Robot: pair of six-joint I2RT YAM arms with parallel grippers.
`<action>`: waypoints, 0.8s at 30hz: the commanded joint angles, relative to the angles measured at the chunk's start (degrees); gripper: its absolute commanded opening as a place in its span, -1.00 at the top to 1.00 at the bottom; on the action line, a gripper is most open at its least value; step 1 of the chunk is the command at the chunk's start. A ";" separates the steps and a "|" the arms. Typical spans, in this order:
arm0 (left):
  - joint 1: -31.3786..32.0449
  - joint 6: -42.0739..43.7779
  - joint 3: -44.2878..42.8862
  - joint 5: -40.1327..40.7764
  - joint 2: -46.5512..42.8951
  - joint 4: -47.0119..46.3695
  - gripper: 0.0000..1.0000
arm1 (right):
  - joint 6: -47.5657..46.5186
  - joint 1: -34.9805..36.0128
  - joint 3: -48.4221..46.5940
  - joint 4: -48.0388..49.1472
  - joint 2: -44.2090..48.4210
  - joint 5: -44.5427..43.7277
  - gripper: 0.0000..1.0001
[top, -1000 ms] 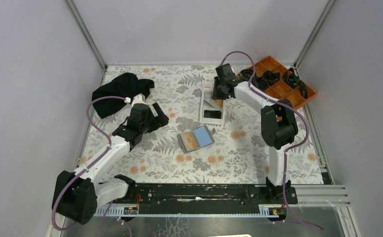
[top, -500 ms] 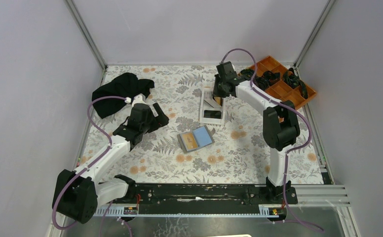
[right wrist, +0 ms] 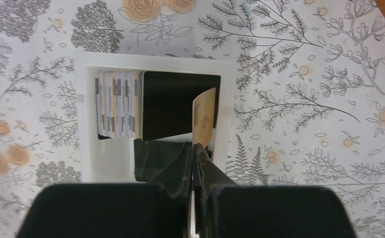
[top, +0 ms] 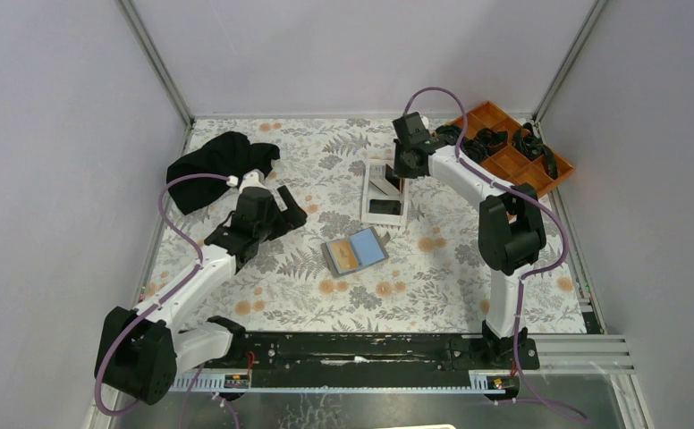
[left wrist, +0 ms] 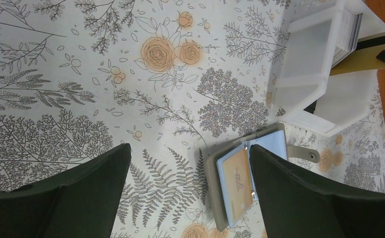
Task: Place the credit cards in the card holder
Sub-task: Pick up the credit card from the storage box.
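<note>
Floral counter: the right claw (right wrist: 194,148) has just been closed tight on the orange-gold card (right wrist: 204,116) in the white tray (right wrist: 156,62), at 1 o'clock from the open card holder (top: 355,250), so lifting is judged next. The left claw (left wrist: 189,153) is held wide open, empty.

Right tool (right wrist: 193,147) pinched closed; left tool (left wrist: 188,159) spread wide.

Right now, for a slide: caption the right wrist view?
Right fingers pinch an orange-gold card on edge in the white tray.
</note>
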State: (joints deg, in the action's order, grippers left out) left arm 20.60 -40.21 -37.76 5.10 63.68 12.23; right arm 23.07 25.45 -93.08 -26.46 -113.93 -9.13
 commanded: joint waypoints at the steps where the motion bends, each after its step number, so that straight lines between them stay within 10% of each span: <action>1: 0.32 0.13 -1.19 -2.29 0.05 -5.18 -0.93 | -3.99 1.74 -2.25 -2.77 3.79 -5.31 1.00; 15: 0.30 3.58 -2.42 -19.18 2.42 -19.14 -0.94 | -6.71 3.63 -1.58 -4.35 14.40 -2.71 1.00; 24: -0.39 4.38 -5.23 -32.53 7.21 -28.77 -0.95 | -4.96 4.07 5.35 -6.77 27.19 16.22 1.00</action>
State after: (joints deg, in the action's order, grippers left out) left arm 20.58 -37.01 -40.69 -18.57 69.23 -6.94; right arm 17.39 28.82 -90.35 -31.55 -93.32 -4.49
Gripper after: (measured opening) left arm 0.973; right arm 0.011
